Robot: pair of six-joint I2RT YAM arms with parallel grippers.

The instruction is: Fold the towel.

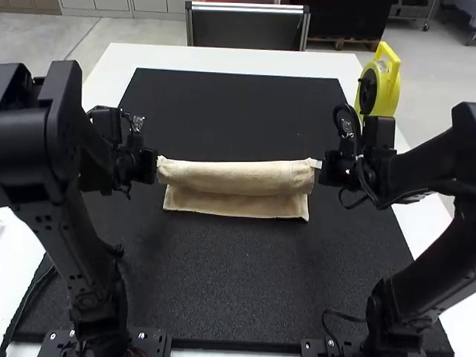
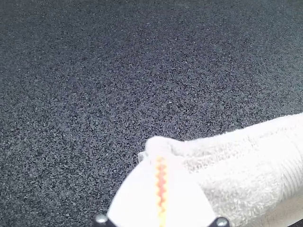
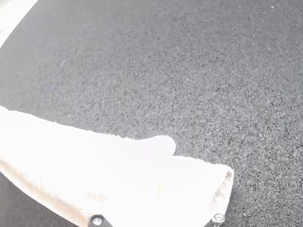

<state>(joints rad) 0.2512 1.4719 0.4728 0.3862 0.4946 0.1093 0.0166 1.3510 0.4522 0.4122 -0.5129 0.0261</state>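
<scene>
Blk mat: nearest me, on white table, runs under towel and grippers.
Towel: mid-mat; flat strip on nr side, thick folded-over roll along far side.
L gripper: at roll's L end, pinched on cloth.
R gripper: roll's R end, also clamped on cloth; tips glare-white in wrist cam.
Yellow/blk reel: far R, nr table edge.
</scene>
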